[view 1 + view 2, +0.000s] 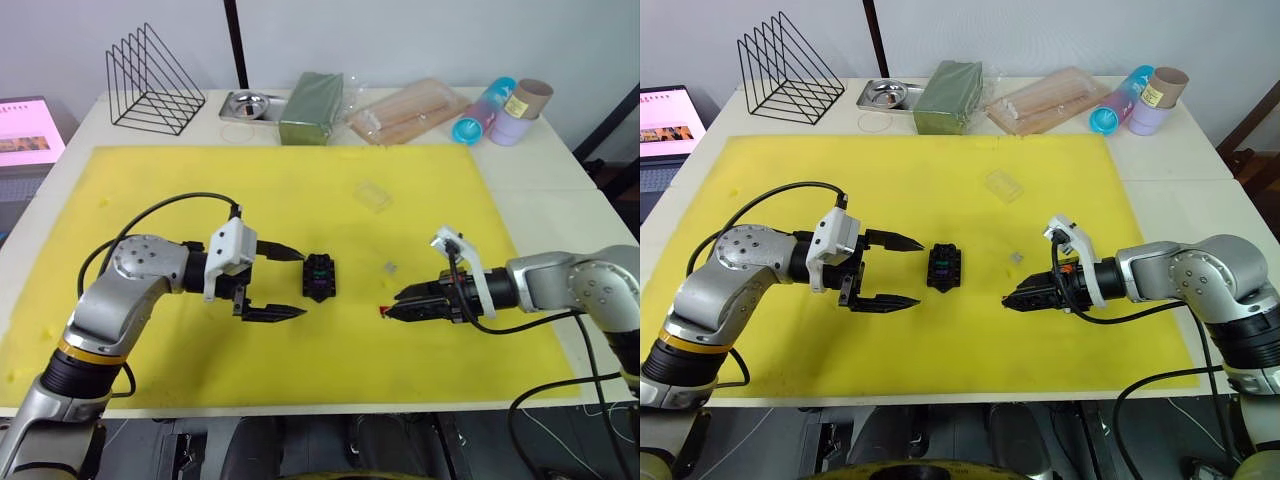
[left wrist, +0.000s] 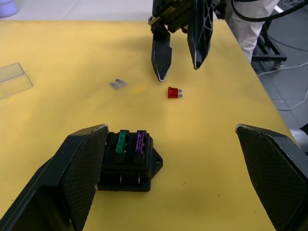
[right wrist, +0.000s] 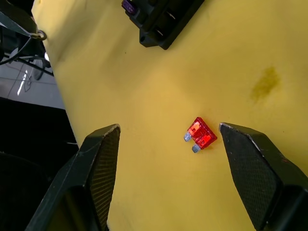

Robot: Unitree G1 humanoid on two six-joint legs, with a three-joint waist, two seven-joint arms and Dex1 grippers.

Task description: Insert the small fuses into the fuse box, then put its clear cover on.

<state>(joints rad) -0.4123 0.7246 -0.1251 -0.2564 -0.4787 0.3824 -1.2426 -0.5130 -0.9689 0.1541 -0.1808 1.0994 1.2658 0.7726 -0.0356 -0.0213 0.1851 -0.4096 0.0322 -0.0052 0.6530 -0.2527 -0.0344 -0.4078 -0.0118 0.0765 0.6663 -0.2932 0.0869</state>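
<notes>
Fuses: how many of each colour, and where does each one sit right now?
Green plastic fuse, seated in the black fuse box: 1
Purple plastic fuse, seated in that box: 1
Red plastic fuse, loose on the yellow mat: 1
Pale grey fuse, loose on the mat: 1
Total: 4

Four small fuses are showing: a green fuse (image 2: 122, 142) and a purple fuse (image 2: 140, 141) are sitting side by side in the one fuse box (image 2: 127, 159), which is lying just beside one finger of the left gripper (image 1: 272, 282); one red fuse (image 3: 201, 134) is lying loose between the spread fingers of the right gripper (image 3: 183, 183), and one pale grey fuse (image 2: 117, 84) is lying just beyond that gripper's tips. One clear cover (image 1: 372, 195) is resting farther out, well apart from both of the two grippers
</notes>
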